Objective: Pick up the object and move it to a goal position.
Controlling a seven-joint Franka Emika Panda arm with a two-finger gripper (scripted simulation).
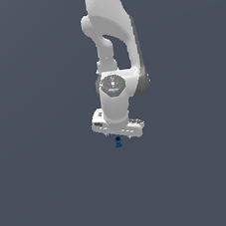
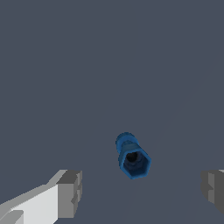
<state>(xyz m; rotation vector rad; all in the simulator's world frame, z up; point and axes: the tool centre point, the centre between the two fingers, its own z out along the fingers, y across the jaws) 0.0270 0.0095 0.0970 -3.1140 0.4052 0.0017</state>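
Wrist view — object (image 2: pixel 132 157) between spread claw (image 2: pixel 142 190) fingers (image 2: pixel 70 192), touching neither

A bare simulated test space, not any real room — a flat, featureless slate-grey ground (image 1: pixel 44 193) fills both views, with only the smoothly rendered white arm (image 1: pixel 112 60) standing in it.

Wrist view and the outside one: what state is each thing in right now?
blue object: upright, free, lying between the tool's two fingers but touching neither.
tool: open, fingers wide apart on either side of the blue object.
arm: reaching straight down, tool just above the blue object.
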